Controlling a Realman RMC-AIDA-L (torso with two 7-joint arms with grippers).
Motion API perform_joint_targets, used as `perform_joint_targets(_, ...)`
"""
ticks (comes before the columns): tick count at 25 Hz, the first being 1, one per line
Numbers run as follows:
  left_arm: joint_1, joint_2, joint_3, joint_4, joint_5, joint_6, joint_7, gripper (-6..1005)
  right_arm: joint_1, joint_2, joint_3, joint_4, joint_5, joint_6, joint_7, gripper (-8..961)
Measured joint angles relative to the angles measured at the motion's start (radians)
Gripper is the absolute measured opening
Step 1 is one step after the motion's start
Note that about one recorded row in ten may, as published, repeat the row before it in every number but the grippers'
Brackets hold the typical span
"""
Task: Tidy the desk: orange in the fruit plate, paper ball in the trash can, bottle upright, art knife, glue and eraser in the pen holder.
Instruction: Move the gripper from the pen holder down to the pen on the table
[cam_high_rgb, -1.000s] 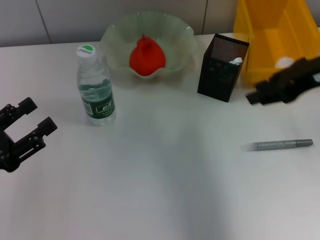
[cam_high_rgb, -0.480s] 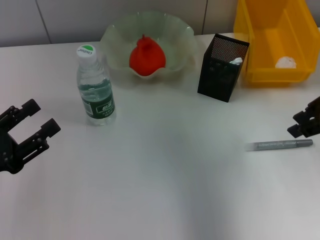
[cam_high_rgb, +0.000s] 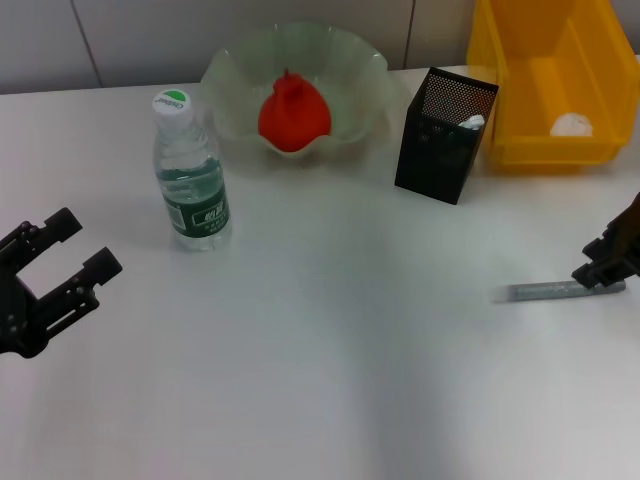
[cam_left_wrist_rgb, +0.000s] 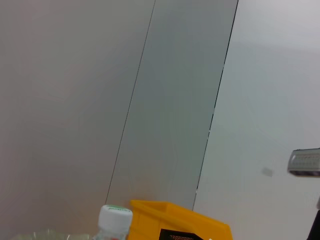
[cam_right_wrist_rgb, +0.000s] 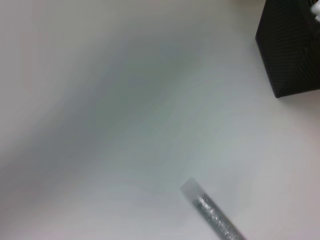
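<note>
standing upright on the table (cam_high_rgb: 320, 380), the bottle (cam_high_rgb: 191, 180) carries a dark green label with white marks on it, but the writing is too small to read. its white cap has a green mark on top. the bottle is just beside the plate (cam_high_rgb: 350, 75), toward the robot's left, with its long axis vertical.

the orange (cam_high_rgb: 294, 112) sits inside the plate with its pointed top up. the holder (cam_high_rgb: 444, 135) stands between the plate and the can (cam_high_rgb: 520, 90). something white shows at the rim of the holder; what it is cannot be told. the ball (cam_high_rgb: 572, 124) lies on the floor of the can.

the knife (cam_high_rgb: 548, 291) is a thin grey stick lying flat on the table, near the robot's right edge and well apart from the holder. its long axis runs left to right in the head view. one end points toward the middle of the table; the other end is under the right gripper (cam_high_rgb: 604, 268). the right wrist view shows the knife's free end, grey and speckled, with no writing to read.

the right gripper is low over that far end of the knife; i cannot tell if its fingers are spread or pressed together.

the left gripper (cam_high_rgb: 62, 268) hangs at the left side of the table, well apart from the bottle, with its fingers (cam_high_rgb: 97, 269) spread and nothing between them.
</note>
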Motion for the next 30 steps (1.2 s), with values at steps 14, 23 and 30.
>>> perform_joint_targets(14, 0.001, 0.001, 0.0, -0.022, 0.003, -0.003, 0.003, 738, 0.109, 0.002, -0.091, 0.204, -0.039, 0.122, -0.021, 359)
perform_joint_targets(23, 0.001, 0.002, 0.0, -0.024, 0.003, -0.003, 0.013, 738, 0.141, 0.009, -0.109, 0.267, -0.041, 0.147, -0.021, 358)
perform_joint_targets(30, 0.0, 0.002, 0.0, -0.024, 0.003, -0.004, 0.013, 738, 0.143, 0.01, -0.143, 0.288, -0.044, 0.16, -0.014, 357)
